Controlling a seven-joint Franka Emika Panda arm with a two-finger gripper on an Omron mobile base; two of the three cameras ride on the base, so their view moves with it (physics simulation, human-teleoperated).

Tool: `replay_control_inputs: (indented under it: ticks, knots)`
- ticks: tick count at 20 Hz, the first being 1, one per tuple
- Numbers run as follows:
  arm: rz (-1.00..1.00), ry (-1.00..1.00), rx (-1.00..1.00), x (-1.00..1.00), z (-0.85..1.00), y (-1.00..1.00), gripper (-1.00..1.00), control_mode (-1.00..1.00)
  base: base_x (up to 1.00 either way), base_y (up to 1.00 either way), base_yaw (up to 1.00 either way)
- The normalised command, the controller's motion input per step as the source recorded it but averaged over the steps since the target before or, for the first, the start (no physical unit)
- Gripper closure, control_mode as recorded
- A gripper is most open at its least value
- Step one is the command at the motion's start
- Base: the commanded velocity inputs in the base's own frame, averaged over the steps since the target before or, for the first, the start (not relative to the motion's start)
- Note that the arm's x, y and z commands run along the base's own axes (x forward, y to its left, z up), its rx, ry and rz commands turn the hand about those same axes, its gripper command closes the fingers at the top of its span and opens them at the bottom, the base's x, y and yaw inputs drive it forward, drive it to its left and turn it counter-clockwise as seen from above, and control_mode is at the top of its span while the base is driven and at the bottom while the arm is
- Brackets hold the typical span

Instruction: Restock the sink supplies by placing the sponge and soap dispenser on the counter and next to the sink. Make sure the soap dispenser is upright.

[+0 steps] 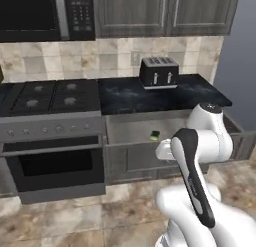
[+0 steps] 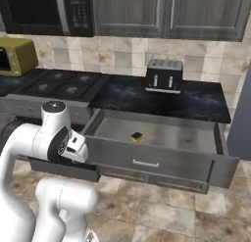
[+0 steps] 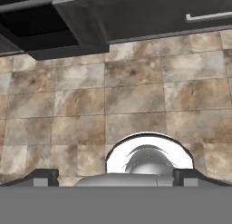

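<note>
— How is the arm (image 1: 200,156) sitting right now?
— It's folding up tight over its base, elbow high, forearm reaching forward.
— And the gripper (image 3: 116,175)?
— It's pointing downward, its two dark fingertips (image 3: 43,177) standing wide apart at the edges of the hand view, gripping nothing.

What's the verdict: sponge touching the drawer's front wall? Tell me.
Apart. In the right base view, bare drawer floor separates the sponge from the front wall.
</note>
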Motion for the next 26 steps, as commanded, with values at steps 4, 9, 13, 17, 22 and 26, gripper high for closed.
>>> replay_control_inputs:
  ticks: [4,9,13,17,22,26]
  knots:
    - [0.0,0.0,0.0,0.0,0.0,0.0,-1.0,1.0,0.77,-0.52,-0.29]
    - [0.0,0.0,0.0,0.0,0.0,0.0,-1.0,1.0,0.53,-0.52,-0.22]
    - [0.0,0.0,0.0,0.0,0.0,0.0,-1.0,1.0,0.42,0.0,-0.22]
    - [0.0,0.0,0.0,0.0,0.0,0.0,-1.0,1.0,0.39,0.04,-0.15]
    - [0.0,0.0,0.0,0.0,0.0,0.0,-1.0,1.0,0.27,0.19,-0.12]
    - [0.0,0.0,0.0,0.0,0.0,0.0,-1.0,1.0,0.21,0.09,-0.05]
